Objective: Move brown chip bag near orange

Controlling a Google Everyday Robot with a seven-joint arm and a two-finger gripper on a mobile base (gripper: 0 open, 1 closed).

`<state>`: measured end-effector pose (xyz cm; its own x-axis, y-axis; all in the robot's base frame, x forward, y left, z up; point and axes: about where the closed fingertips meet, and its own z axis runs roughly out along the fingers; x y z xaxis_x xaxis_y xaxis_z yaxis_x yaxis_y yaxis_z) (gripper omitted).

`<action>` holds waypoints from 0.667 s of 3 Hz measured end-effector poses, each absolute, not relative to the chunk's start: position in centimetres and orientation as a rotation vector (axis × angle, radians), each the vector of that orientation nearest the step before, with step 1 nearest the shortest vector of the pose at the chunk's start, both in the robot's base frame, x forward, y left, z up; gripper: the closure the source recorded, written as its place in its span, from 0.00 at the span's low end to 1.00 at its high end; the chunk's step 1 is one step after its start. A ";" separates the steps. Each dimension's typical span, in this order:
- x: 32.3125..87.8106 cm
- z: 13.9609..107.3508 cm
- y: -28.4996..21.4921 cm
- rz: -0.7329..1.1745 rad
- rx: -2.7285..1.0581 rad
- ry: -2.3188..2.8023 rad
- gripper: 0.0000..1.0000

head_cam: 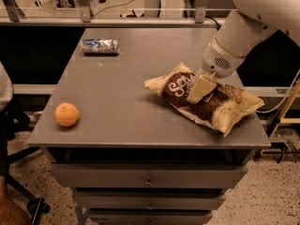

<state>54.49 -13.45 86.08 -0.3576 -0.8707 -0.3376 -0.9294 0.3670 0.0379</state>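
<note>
While atop crinkled chip bag (176,87), pincer (200,90)

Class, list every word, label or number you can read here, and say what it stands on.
Large crinkled brown chip bag: white script, starts "S"; the rest is blurred and partly hidden by the cream gripper at the bag's middle.
Crushed silver-blue can: print too blurred to read.
Small round orange: no text.
</note>
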 end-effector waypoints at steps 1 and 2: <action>54.9 86.4 -13.1 0.337 -1.610 2.348 0.78; 56.2 88.8 -12.8 0.303 -1.631 2.266 1.00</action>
